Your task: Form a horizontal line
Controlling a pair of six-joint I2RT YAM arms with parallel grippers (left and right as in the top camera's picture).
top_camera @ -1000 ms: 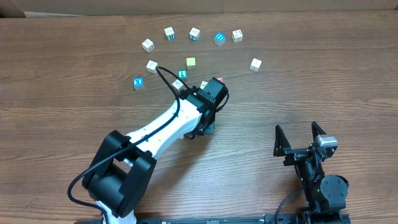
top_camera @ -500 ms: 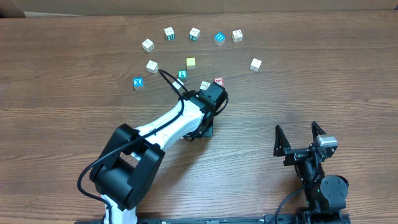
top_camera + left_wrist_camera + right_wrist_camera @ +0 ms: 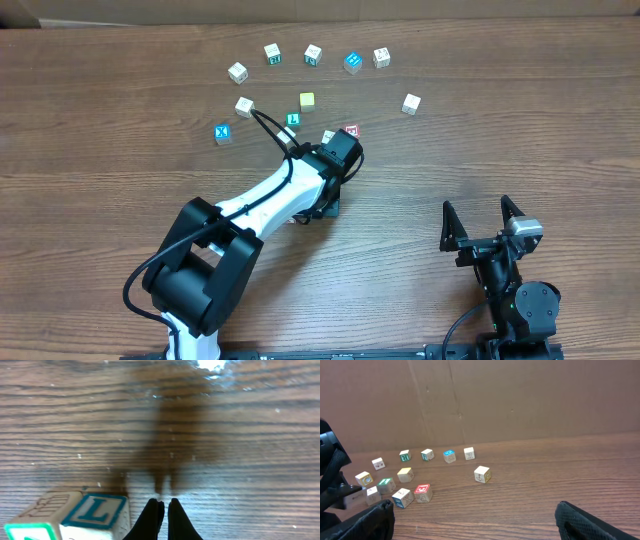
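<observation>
**Overhead.** Left arm reaches from the near edge to mid-bench; its wrist covers the fingertips. Just beyond the wrist are the red-faced cube and white cube, just beside each other. Green cube lies apart, toward the far left corner and off their line. Row not formed. Yellow cube and blue "X" cube are close by. A loose arc of other cubes runs along the far edge. Right hand sits near the near right corner, spread wide, empty.

**Left wrist.** Left hand pinched shut on nothing, tips low over bare wood. Just left of them is an "L" cube, touching a pale cube on its other side. Cannot match these to the overhead cubes with certainty.

**Right wrist.** Cubes well apart from this hand; nothing between its fingers.

**Judgement.**
- Step in hand looks like nudging with closed tips, not gripping.
- Next move calls for a short sideways push on the "L" cube, moving the pale cube it touches along with it.
- Room: near half and right side are bare and the far side is crowded, so approach from the near side.
</observation>
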